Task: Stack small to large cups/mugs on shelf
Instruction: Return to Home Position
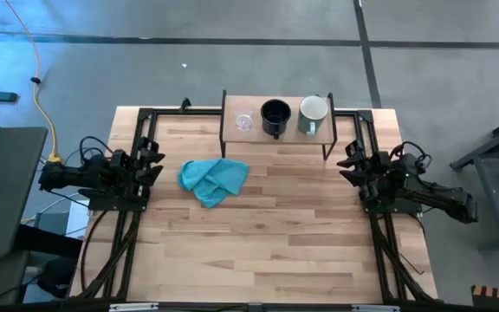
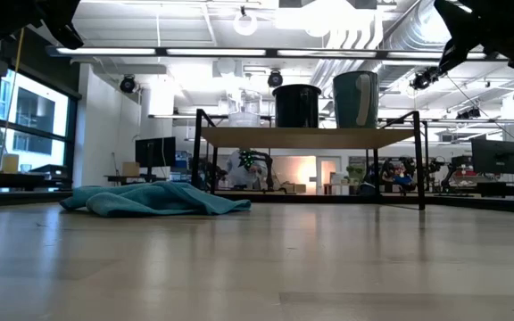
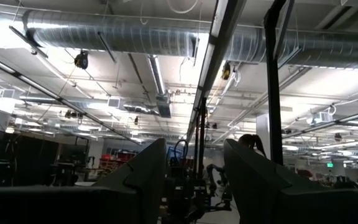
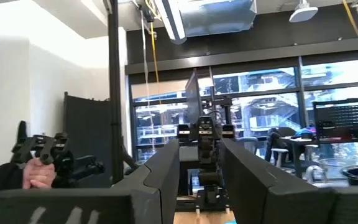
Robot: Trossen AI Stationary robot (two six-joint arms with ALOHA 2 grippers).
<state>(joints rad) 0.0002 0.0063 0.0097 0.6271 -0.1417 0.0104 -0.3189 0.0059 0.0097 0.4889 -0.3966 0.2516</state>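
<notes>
The light-wood shelf [image 1: 275, 111] on thin black legs stands at the table's far edge. On it, in a row from left to right, stand the small clear glass cup [image 1: 244, 122], the black mug [image 1: 275, 116] and the pale grey-white mug [image 1: 313, 114], each upright on its base; they also show in the low view: glass [image 2: 244, 109], black mug [image 2: 297, 105], pale mug [image 2: 356, 100]. My left gripper [image 1: 156, 160] waits at the table's left edge, open and empty. My right gripper [image 1: 346, 165] waits at the right edge, open and empty.
A crumpled teal cloth [image 1: 213, 178] lies on the tabletop left of centre, in front of the shelf. A person's hand [image 4: 37, 174] holding a dark device shows in the room beyond the table.
</notes>
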